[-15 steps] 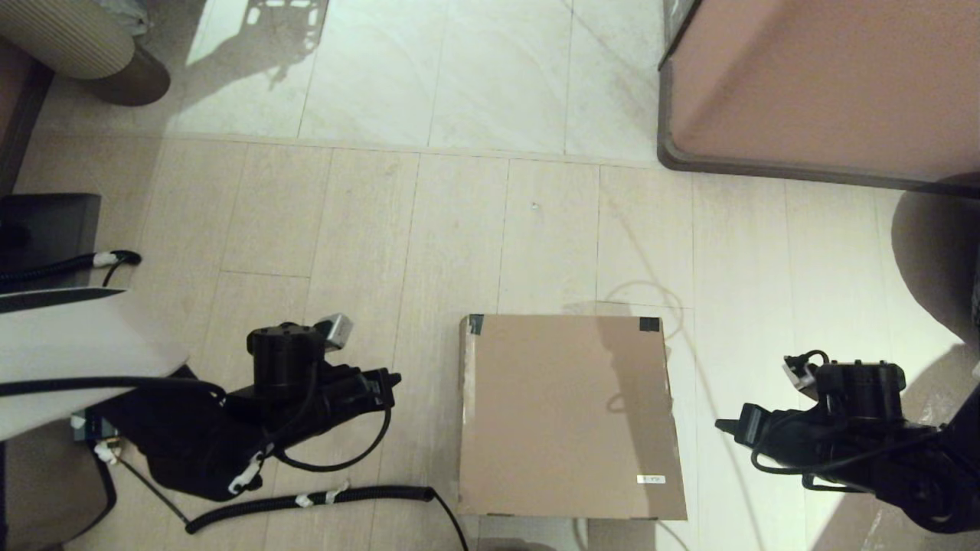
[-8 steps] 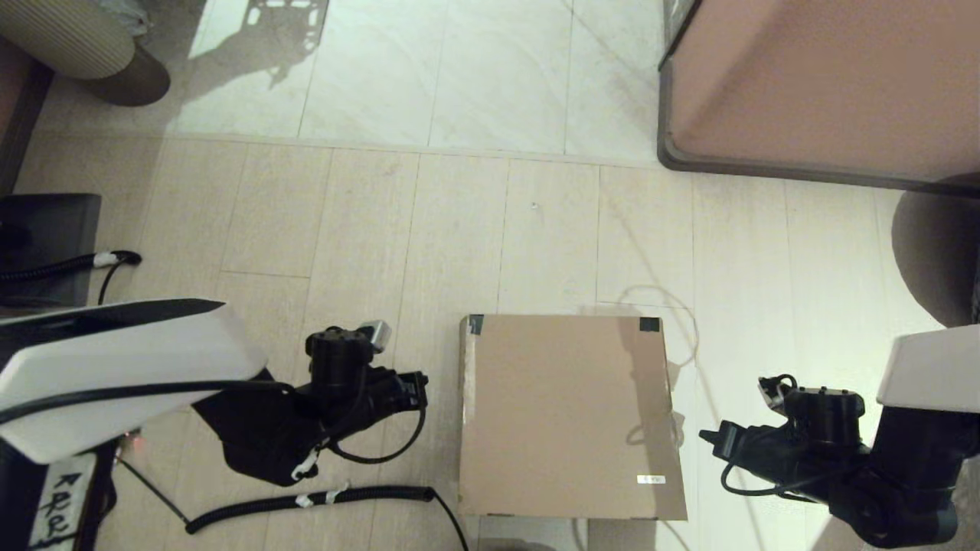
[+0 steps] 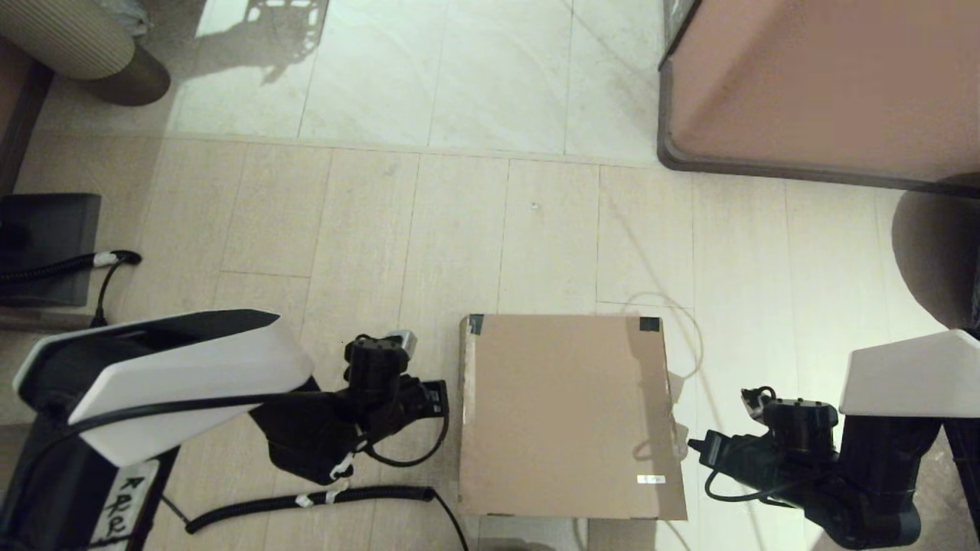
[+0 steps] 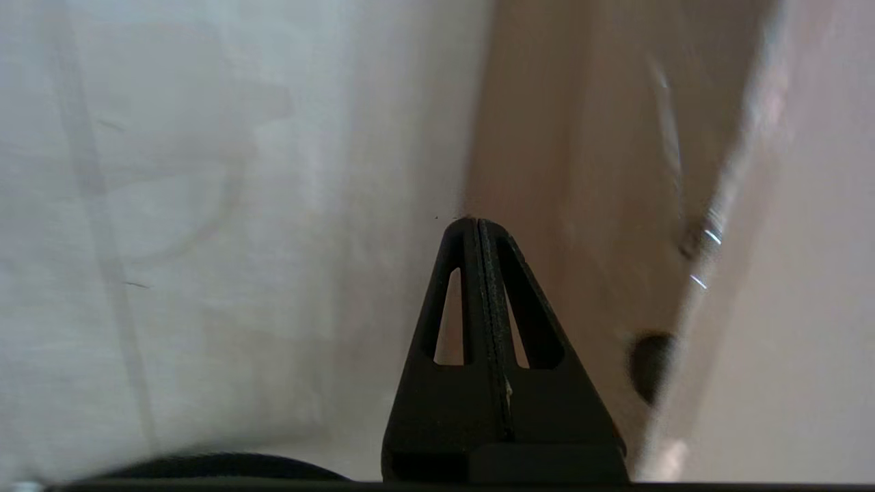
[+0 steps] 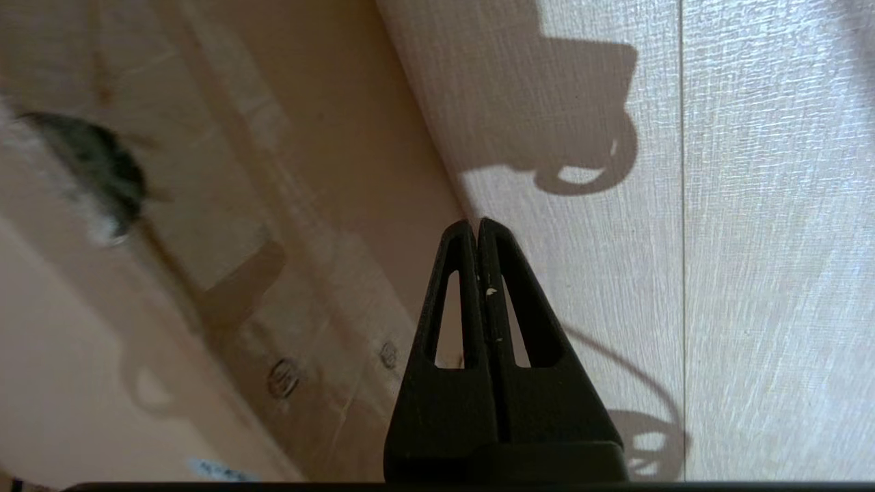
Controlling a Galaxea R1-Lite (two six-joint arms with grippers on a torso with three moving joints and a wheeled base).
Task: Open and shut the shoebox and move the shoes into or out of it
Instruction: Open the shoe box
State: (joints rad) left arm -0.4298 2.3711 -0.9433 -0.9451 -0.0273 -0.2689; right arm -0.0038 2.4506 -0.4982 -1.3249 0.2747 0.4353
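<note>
Lidded shoebox (image 3: 566, 413) is flanked by L gripper (image 3: 442, 398) & R gripper (image 3: 693, 446), both clenched, nothing held.

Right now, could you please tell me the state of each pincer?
Left pincer: closed, holding nothing, beside the shoebox.
Right pincer: closed, holding nothing, at the box's other side.

Small white label (image 3: 651, 479) on the shoebox (image 3: 566, 413) lid; its print is unreadable.
</note>
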